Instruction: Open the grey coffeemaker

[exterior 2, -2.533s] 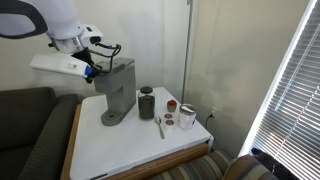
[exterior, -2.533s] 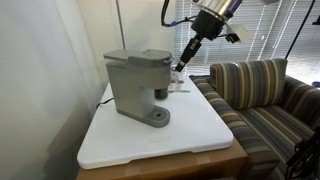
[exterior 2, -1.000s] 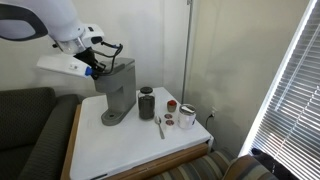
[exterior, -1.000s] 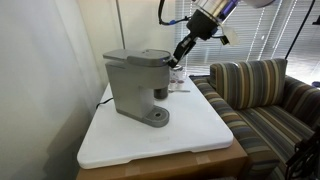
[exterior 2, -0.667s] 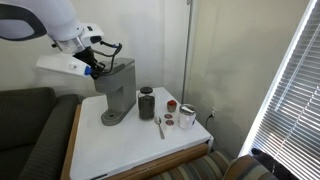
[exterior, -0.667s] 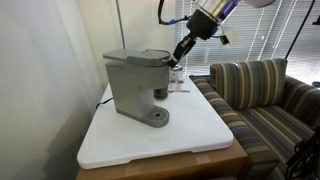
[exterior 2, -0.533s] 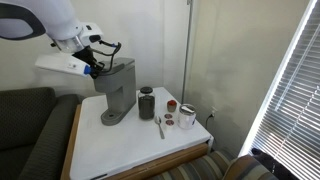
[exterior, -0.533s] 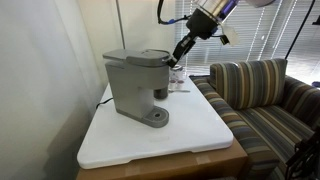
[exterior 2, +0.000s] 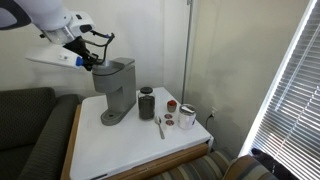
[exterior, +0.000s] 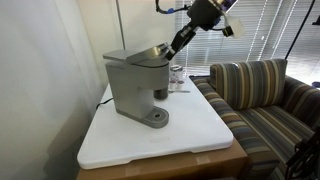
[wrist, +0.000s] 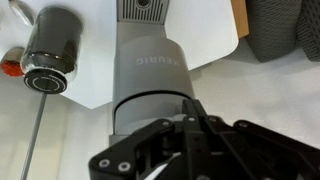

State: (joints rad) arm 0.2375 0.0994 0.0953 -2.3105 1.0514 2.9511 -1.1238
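The grey coffeemaker (exterior: pixel 135 85) stands at the back of the white tabletop (exterior: pixel 195 135) and shows in both exterior views (exterior 2: pixel 115 90). Its top lid (exterior: pixel 150 52) is tilted up at the side nearest my gripper. My gripper (exterior: pixel 176 42) is at that raised edge, fingers pressed together, and it shows above the machine's corner in an exterior view (exterior 2: pixel 92 62). In the wrist view the shut fingertips (wrist: pixel 190 112) lie over the machine's grey top (wrist: pixel 150 65). I cannot see whether the lid's lip is between the fingers.
A dark canister (exterior 2: pixel 147 102), a spoon (exterior 2: pixel 160 126), small jars (exterior 2: pixel 172 105) and a white cup (exterior 2: pixel 187 117) stand beside the machine. A striped sofa (exterior: pixel 262 95) adjoins the table. The wall is close behind.
My gripper has moved up from beside the lid's edge, and the lid's near side has lifted with it. The other things have not moved.
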